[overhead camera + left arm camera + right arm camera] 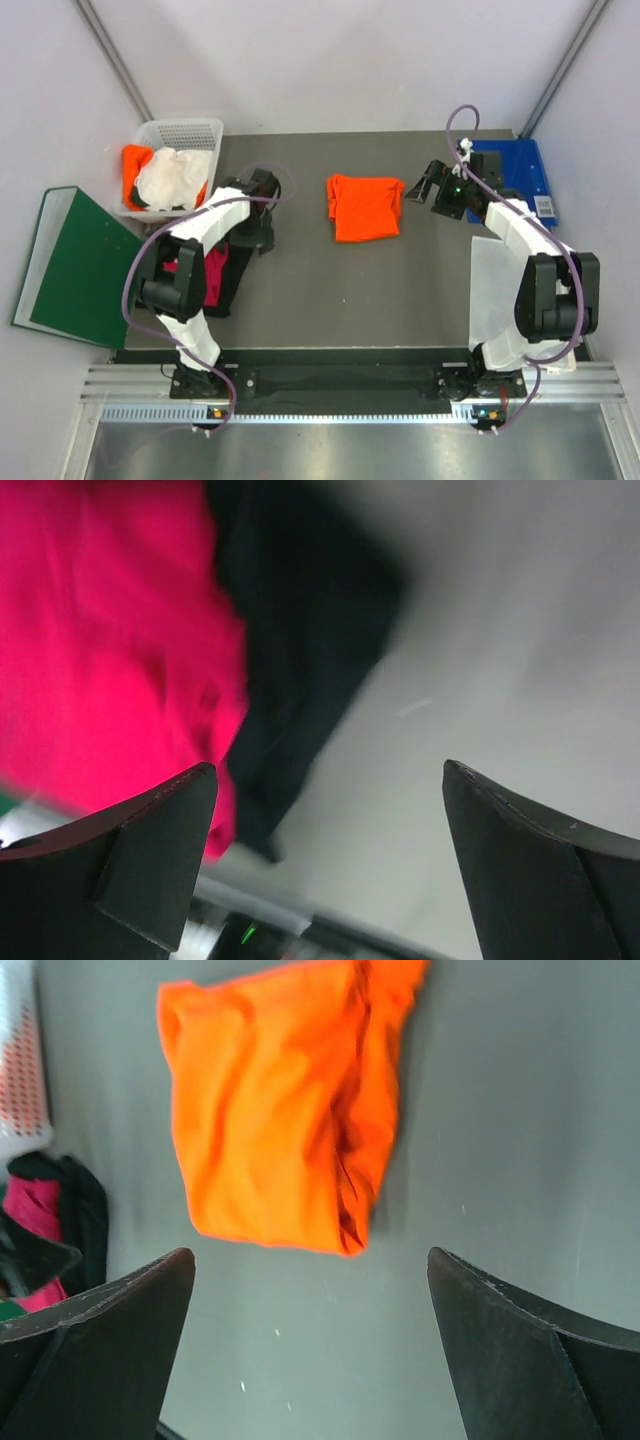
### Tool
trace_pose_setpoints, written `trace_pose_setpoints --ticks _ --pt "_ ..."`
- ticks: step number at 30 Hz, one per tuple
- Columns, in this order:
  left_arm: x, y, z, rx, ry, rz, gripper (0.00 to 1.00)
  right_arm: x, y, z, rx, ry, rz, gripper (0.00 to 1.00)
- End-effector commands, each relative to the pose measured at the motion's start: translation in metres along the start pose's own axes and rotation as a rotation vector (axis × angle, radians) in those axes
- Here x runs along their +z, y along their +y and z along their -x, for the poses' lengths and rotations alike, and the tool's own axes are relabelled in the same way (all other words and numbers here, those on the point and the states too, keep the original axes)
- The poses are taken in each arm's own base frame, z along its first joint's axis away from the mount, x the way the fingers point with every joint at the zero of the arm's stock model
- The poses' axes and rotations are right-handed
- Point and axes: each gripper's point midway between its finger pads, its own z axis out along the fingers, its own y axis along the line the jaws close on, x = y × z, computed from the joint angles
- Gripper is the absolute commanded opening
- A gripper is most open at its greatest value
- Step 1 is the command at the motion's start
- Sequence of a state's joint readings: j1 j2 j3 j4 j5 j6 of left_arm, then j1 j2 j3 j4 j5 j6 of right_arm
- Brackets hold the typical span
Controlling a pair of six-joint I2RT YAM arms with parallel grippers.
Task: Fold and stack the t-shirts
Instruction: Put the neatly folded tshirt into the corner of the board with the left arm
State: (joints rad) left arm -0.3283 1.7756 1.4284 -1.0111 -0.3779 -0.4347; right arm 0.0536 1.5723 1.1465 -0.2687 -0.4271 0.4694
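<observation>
L gripper wide, empty; crumpled magenta-pink cloth t-shirt ahead-left. R gripper wide, empty; folded bright orange cloth t-shirt ahead.

We note left white-and-black jointed arm: base at 7 o'clock of overhead view, elbow folded, forearm slanting toward 1 o'clock. Left black two-finger gripper: jaws spread wide, nothing between. Right white-and-black jointed arm: base at 5 o'clock, forearm reaching toward 10 o'clock. Right black two-finger gripper: jaws parted wide, gripping nothing.
</observation>
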Motion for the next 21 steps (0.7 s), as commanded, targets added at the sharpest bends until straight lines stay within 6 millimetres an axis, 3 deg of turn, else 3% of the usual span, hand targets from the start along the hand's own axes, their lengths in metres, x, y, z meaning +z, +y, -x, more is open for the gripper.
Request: trace_pose_setpoints --ticks 1,4,11,21 --pt "-0.001 0.052 -0.054 -0.021 0.082 0.229 0.99 -0.021 0.01 0.006 -0.051 -0.047 0.024 1.0" --pt "0.007 0.061 -0.071 -0.018 0.111 0.284 0.99 -0.025 0.011 0.0 -0.054 -0.041 0.029 1.0" --pt "0.022 0.065 -0.085 -0.004 0.126 0.324 0.99 -0.031 0.013 -0.009 -0.04 -0.031 0.042 1.0" --pt "0.057 0.061 -0.091 0.025 0.165 0.398 0.97 -0.045 0.025 -0.006 -0.035 -0.063 0.078 1.0"
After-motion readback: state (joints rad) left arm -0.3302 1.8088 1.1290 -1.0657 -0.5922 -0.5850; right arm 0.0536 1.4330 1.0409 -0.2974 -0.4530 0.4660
